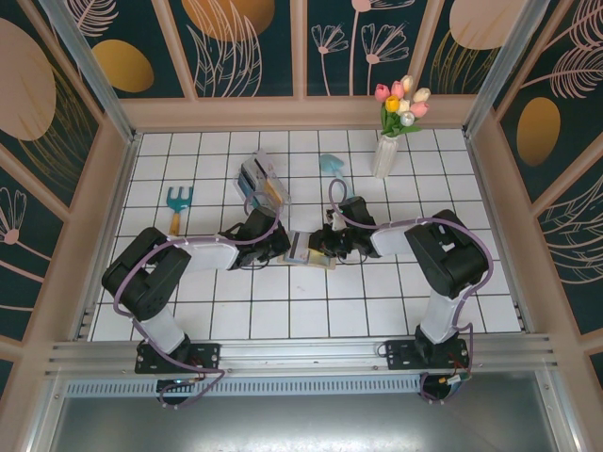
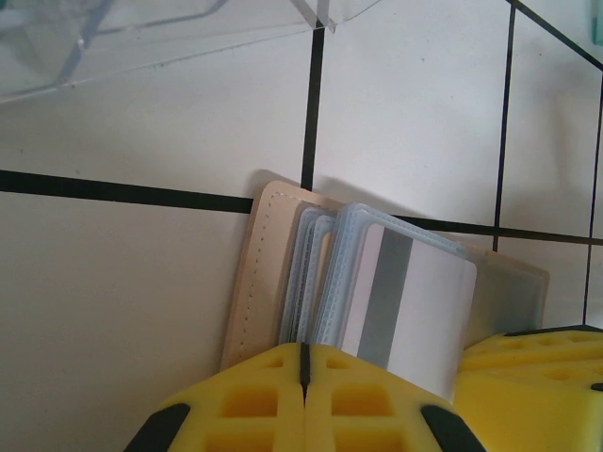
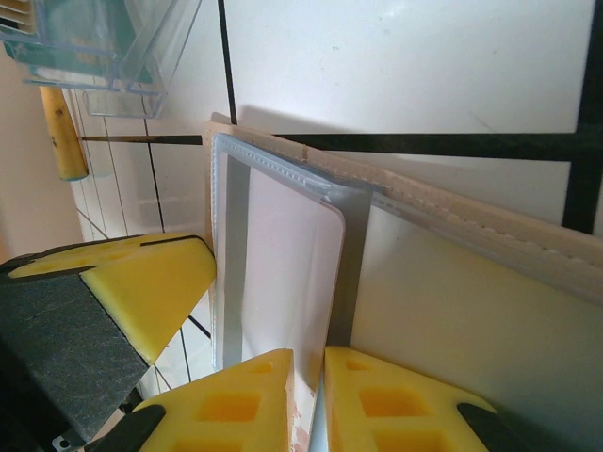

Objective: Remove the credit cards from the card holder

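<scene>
Locate holder (image 2: pixel 252 273) flat on tiles, mid-table, between arms. Note left gripper (image 2: pixel 303 377) fully closed, pads together over holder's near edge. Note right gripper (image 3: pixel 306 381) narrow, pinching white card (image 3: pixel 287 273) partway out of clear sleeve. Expect thin, stiff, slick, light card: pinch flat faces near exposed end, pull straight along sleeve, avoid bending.

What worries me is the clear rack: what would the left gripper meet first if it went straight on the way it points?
The card holder: the left gripper, shut, sits at its near edge. The clear rack lies farther on, past bare table; depth is unclear.
</scene>
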`<control>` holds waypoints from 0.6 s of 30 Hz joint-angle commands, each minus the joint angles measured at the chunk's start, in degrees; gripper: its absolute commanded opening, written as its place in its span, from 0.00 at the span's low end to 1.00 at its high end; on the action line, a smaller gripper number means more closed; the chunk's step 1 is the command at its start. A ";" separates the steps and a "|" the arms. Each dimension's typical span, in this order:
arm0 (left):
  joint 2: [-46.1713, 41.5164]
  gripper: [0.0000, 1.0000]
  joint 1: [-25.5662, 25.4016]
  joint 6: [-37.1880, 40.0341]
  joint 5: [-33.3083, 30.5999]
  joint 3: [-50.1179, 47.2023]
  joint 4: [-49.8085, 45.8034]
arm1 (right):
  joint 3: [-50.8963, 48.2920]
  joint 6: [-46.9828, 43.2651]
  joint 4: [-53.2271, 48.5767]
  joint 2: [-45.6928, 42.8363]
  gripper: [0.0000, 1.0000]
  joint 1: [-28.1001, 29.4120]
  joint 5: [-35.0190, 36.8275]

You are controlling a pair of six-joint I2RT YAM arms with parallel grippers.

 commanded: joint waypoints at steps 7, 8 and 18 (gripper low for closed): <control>3.40 0.01 -0.20 0.42 0.83 -2.20 -5.92 | 0.41 1.66 0.25 1.75 0.18 -0.22 -0.73; 3.44 0.01 -0.22 0.38 0.83 -2.20 -5.92 | 0.57 1.90 0.08 2.02 0.18 -0.19 -0.73; 3.72 0.00 -0.20 0.56 0.97 -2.10 -6.02 | 1.34 2.65 -0.32 3.39 0.17 -0.21 -1.51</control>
